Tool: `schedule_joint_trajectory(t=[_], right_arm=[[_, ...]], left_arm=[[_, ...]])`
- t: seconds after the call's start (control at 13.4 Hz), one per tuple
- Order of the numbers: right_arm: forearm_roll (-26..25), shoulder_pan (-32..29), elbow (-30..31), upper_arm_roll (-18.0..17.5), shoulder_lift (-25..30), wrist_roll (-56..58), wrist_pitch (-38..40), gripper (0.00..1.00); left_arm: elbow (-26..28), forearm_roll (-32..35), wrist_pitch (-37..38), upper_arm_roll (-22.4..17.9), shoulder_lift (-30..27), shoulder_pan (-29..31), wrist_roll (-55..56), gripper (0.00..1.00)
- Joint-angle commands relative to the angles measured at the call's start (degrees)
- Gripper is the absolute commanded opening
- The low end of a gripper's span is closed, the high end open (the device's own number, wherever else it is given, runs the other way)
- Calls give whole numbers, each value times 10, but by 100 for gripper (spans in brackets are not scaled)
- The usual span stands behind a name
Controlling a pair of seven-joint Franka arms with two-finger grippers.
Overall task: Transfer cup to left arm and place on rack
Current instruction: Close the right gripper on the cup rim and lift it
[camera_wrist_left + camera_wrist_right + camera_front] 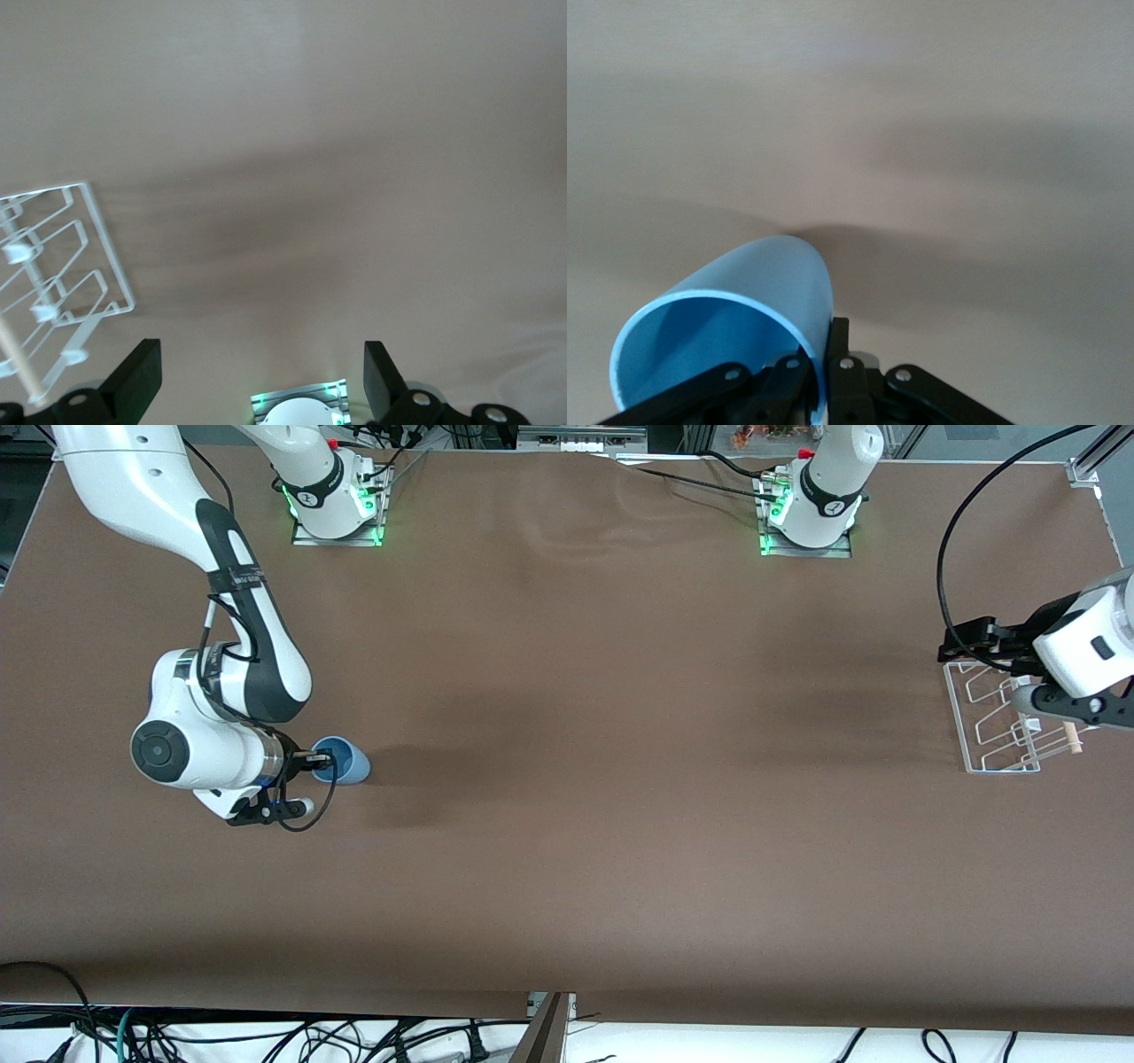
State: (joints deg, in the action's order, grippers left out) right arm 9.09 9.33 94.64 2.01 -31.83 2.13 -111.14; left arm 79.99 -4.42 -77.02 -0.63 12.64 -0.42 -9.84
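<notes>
The light-blue cup stands upright on the brown table, toward the right arm's end, mouth turned to the right wrist. My right gripper is shut on the cup's rim, one finger inside the mouth and one outside the wall. The white wire rack stands at the left arm's end, its wooden dowel across it. My left gripper hangs over the rack's edge, open, with nothing between its fingers.
Both arm bases with green lights stand along the table's edge farthest from the front camera. A black cable loops above the rack. Loose cables lie below the table's nearest edge.
</notes>
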Motion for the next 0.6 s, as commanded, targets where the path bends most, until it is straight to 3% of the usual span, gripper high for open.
schedule_joint_trajectory(t=[0.0,0.3,0.52], right_arm=[[65,10,-75,-2,5,-74,114,0],[197,44,-138,-9,5,-234,204,0],[306,50,-167,-40,5,-393,229,0]], left_arm=[[-11,-39,-3,0,13,3,-32,100],[-5,-91,-47,9,25,-5,-154,100],[-5,-157,-62,12,39,-6,-235,100]])
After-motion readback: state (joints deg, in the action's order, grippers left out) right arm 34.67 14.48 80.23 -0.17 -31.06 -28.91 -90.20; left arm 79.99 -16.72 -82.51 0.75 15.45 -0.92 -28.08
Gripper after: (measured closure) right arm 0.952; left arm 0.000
